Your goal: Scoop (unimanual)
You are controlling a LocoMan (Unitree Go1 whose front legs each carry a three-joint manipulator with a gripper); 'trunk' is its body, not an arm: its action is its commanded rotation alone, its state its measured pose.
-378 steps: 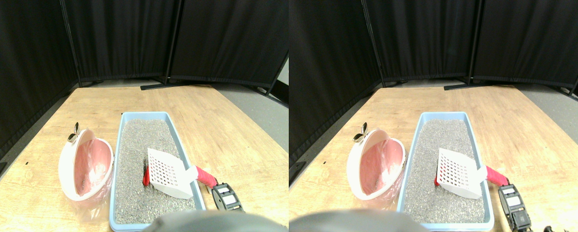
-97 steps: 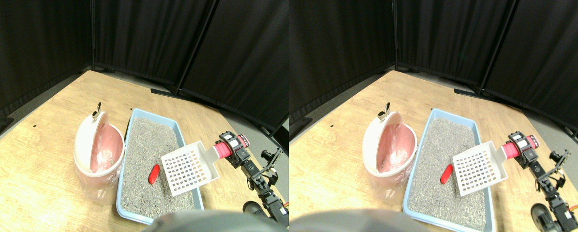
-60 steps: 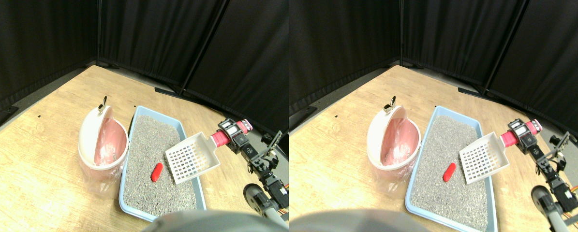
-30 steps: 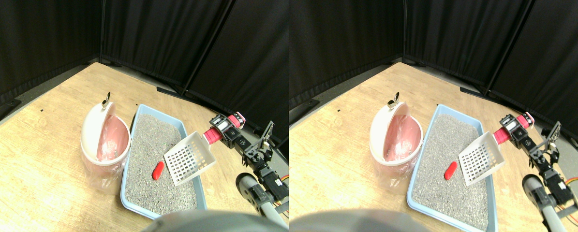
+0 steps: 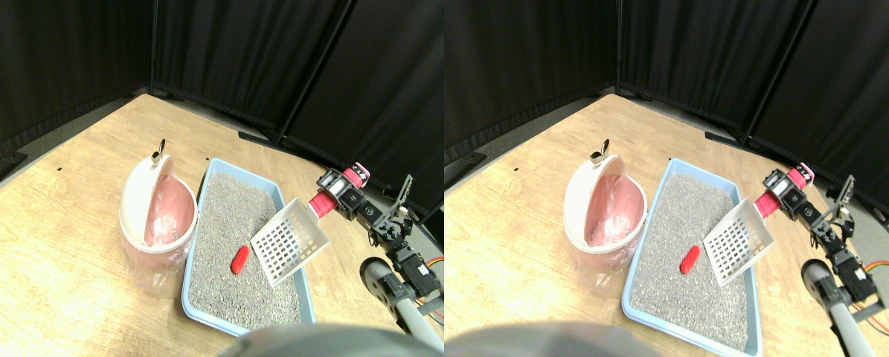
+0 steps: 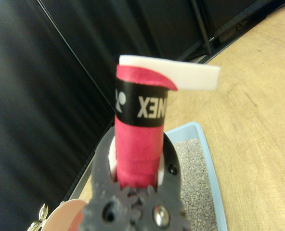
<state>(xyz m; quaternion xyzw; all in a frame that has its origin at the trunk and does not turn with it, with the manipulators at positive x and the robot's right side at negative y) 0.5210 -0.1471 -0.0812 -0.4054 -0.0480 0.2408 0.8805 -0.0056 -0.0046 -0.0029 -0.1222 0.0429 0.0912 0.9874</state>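
Right claw (image 5: pixel 338 195) is gripping the scoop (image 5: pixel 289 239) by its red handle, tilting it over the litter tray (image 5: pixel 193 294), beside the red piece (image 5: pixel 240 257).

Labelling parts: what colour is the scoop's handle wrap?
Red wrap with a black band, on the white scoop; clearest in the wrist view.
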